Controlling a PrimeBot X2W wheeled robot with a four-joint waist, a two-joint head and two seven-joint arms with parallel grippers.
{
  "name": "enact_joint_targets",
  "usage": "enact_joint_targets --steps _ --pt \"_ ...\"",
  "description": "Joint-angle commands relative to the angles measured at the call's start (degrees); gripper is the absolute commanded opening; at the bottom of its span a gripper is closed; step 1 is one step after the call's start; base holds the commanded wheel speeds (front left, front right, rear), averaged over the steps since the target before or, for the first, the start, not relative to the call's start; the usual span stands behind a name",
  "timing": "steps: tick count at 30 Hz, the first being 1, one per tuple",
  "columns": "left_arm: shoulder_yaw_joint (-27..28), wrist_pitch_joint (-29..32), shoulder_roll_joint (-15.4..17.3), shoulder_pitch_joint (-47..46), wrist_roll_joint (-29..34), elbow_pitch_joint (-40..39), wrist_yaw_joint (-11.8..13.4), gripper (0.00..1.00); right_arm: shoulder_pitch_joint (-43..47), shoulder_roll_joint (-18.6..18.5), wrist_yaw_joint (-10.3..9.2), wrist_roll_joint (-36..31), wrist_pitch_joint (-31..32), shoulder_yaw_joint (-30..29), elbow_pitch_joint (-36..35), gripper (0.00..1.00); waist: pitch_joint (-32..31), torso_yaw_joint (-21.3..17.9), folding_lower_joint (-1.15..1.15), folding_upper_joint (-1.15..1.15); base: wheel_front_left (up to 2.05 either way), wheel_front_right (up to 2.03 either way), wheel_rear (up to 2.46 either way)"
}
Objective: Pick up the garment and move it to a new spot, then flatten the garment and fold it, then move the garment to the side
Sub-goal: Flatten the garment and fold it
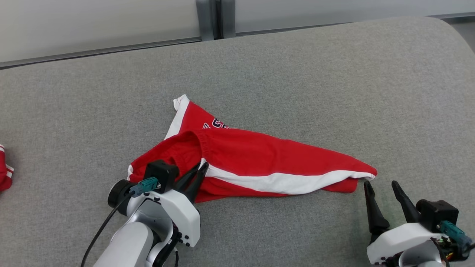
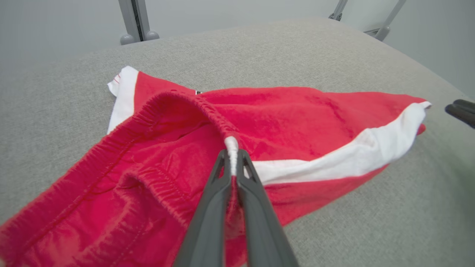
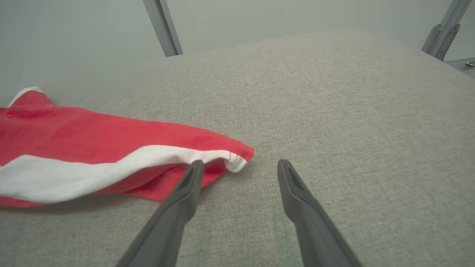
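The garment (image 1: 256, 163) is a pair of red shorts with white side stripes, lying crumpled on the grey padded table (image 1: 297, 74). My left gripper (image 1: 200, 168) is shut on the garment's waistband where the white stripe meets it; in the left wrist view the two fingers pinch that white edge (image 2: 233, 152) of the garment (image 2: 282, 122). My right gripper (image 1: 380, 183) stands open just off the garment's right hem corner (image 3: 237, 159). Its left fingertip (image 3: 195, 167) lies against the hem and its right one hangs over bare table.
Another red and white piece of cloth (image 1: 4, 170) lies at the table's left edge. A grey metal post (image 1: 215, 18) and a pale wall run behind the table's far edge. Bare grey padding stretches to the right of and beyond the garment.
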Motion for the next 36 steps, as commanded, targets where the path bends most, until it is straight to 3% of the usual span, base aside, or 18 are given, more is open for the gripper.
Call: enact_joint_targets --steps 1,10,11,25,31,36 --pt "0.0 -0.2 0.2 -1.5 -0.1 -0.3 0.1 0.0 -1.8 -0.1 0.0 0.3 -0.3 0.0 1.0 1.0 0.7 0.1 0.0 0.0 0.0 0.0 0.0" --pt "-0.9 -1.4 0.4 -4.0 0.4 0.0 -0.2 0.0 -7.8 -0.1 0.0 -0.3 -1.8 0.3 8.5 1.0 3.3 1.6 0.0 0.0 0.0 0.0 0.0" --pt "-0.8 -2.0 0.4 -4.1 0.4 -0.2 -0.2 0.0 -8.4 -0.2 0.0 -0.5 -2.6 0.1 8.8 0.03 3.5 1.8 0.0 0.0 0.0 0.0 0.0" --pt "-0.3 -5.3 1.0 -4.2 0.3 -2.3 1.0 0.0 -8.8 -0.2 0.0 0.5 -4.3 -0.8 5.0 0.0 2.7 1.0 0.0 0.0 0.0 0.0 0.0" --pt "1.7 -10.2 1.1 -5.2 0.9 -7.6 2.8 0.0 -10.3 -1.4 0.0 -0.2 -6.7 -0.8 -3.3 0.0 1.3 1.0 0.0 0.0 0.0 0.0 0.0" --pt "3.9 -12.4 1.5 -7.6 1.9 -16.5 4.8 0.0 -13.4 -3.2 0.0 -1.2 -6.5 -1.7 -13.9 0.0 0.2 1.7 0.0 0.0 0.0 0.0 0.0"
